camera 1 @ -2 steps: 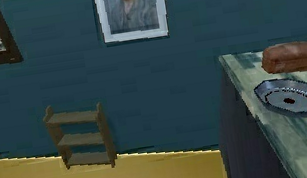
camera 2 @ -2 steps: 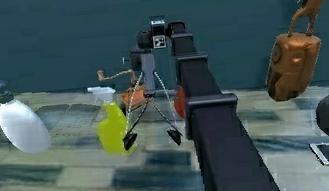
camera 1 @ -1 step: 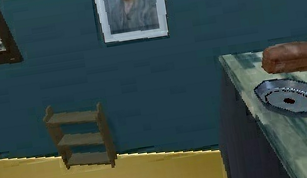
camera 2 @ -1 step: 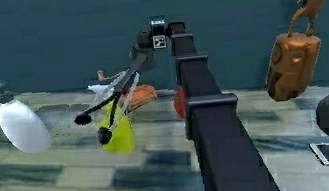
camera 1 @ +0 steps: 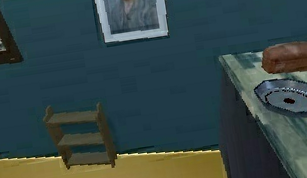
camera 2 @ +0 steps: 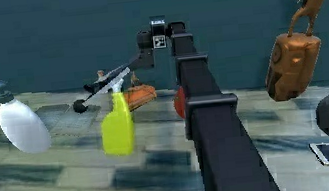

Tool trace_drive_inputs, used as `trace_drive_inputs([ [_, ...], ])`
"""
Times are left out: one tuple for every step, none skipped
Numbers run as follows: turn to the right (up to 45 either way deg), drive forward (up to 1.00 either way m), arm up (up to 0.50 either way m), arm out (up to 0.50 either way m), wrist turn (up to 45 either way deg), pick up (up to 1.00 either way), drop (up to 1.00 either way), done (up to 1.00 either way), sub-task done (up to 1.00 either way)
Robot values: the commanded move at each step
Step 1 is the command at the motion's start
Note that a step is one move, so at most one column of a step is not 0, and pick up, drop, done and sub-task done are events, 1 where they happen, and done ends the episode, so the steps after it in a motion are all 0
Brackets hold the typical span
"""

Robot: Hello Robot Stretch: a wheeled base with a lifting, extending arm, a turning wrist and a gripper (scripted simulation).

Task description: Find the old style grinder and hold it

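spray bottle (camera 2: 118,126): 1 | bread loaf (camera 1: 292,55): 1 | frying pan: 1 | end effector (camera 2: 88,96): grip state cannot tell

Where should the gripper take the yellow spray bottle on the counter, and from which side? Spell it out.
Take the yellow spray bottle at its narrow neck, just under the spray head: it stands upright and widens below, so the neck is probably easiest to get around. Come from the arm side view's right; the white rounded thing stands close on its left.

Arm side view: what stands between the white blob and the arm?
A yellow spray bottle, upright on the counter, seen in the arm side view.
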Motion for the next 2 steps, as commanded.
trace_drive_inputs([
  [0.0,0.0,0.0,0.0,45.0,0.0,0.0,0.0,0.0],
  [0.0,0.0,0.0,0.0,6.0,0.0,0.0,0.0,0.0],
])
